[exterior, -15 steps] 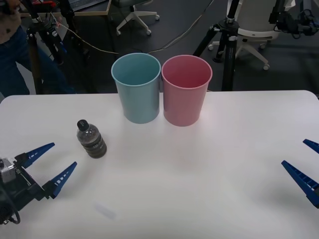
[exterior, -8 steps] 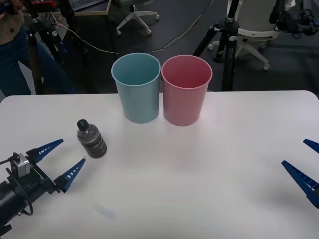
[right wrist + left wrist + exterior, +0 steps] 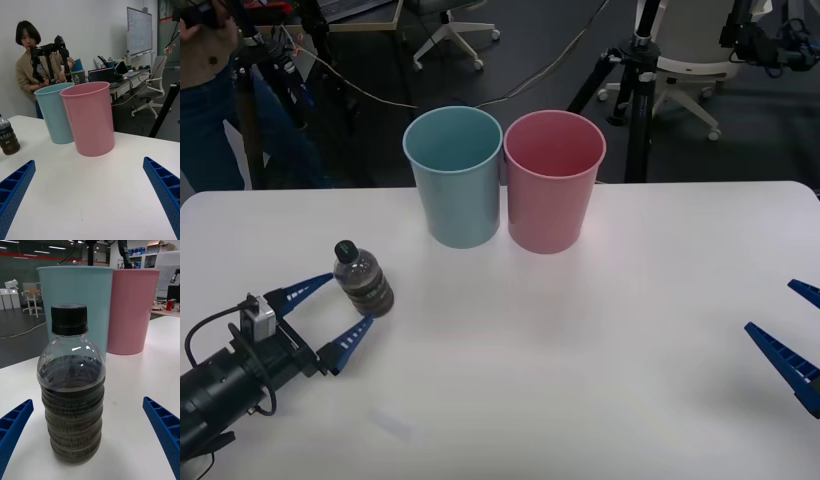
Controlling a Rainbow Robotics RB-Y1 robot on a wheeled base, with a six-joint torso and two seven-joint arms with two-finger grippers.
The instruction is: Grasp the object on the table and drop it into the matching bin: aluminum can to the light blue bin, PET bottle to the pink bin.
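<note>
the pet bottle (image 3: pixel 363 280) stands upright on the desk (image 3: pixel 580 330) at left of frame, just ahead of the spread fingers of the left gripper (image 3: pixel 332 314). slide in level until the ribbed body is centred, then clench below the shoulder. the right gripper (image 3: pixel 790 335) waits released at the right edge.

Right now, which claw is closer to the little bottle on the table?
Left. The left claw is open with its fingertips just short of the bottle, not yet touching it. The right claw is open, far across the table at its opposite edge.
</note>
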